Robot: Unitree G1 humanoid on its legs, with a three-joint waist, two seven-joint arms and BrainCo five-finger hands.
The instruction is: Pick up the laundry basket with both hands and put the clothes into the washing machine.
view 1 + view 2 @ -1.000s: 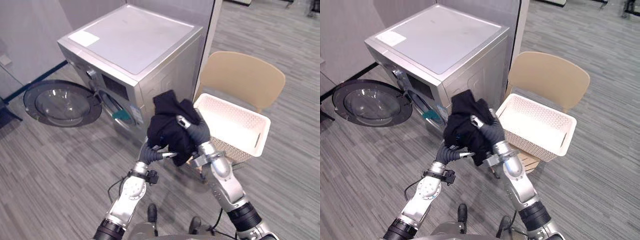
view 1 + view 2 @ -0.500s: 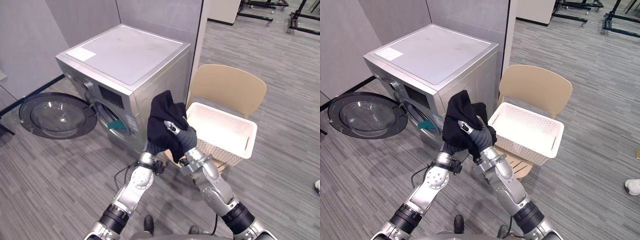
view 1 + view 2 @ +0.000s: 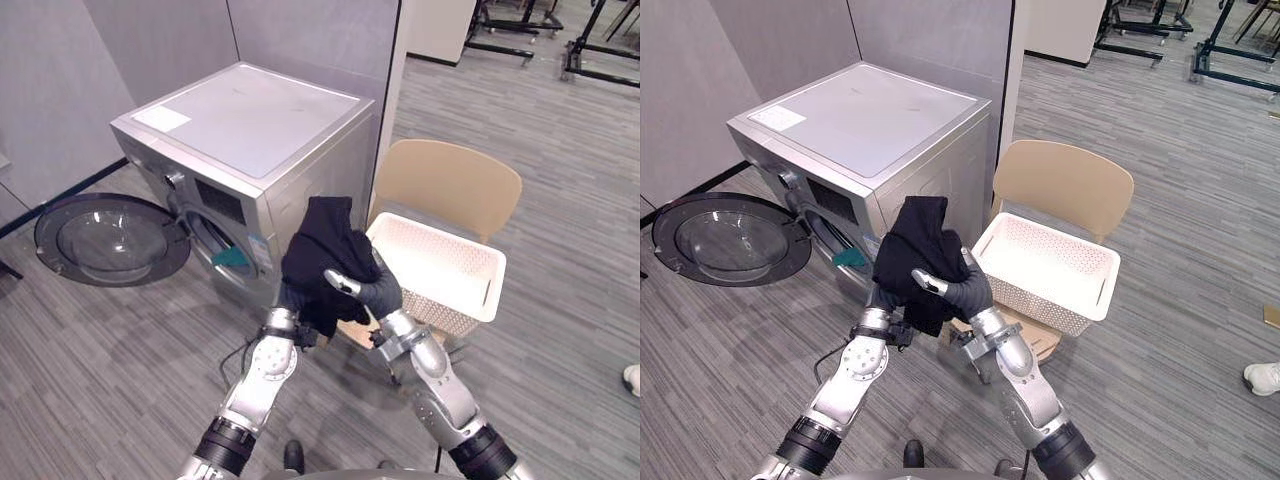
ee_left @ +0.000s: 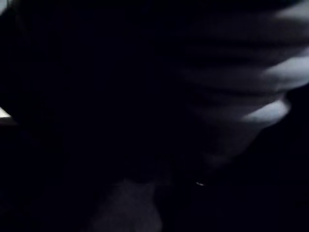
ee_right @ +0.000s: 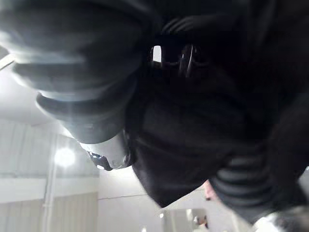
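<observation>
Here, nearest the camera, both arms are raised together with a black garment (image 3: 320,245) bunched up between them. The right hand (image 3: 372,292) is opening on the garment's near side, one silver finger lying across the cloth. The left hand (image 3: 287,300) is tucked under the hanging fabric, and I cannot tell whether it grips or not. The garment hangs in the air in front of the washing machine's near corner, touching neither machine nor basket.

Just beyond the right hand, the white laundry basket (image 3: 460,318) sits on the seat of a tan chair (image 3: 450,185). The chair stands beside the washing machine (image 3: 250,120), a silver front-loader. Its round door (image 3: 110,238) is swung wide open to the left, low over the grey carpet floor (image 3: 120,340). A bit of teal cloth (image 3: 233,257) shows at the drum opening. Far to the right, a white shoe (image 3: 1260,377) rests on the floor.
</observation>
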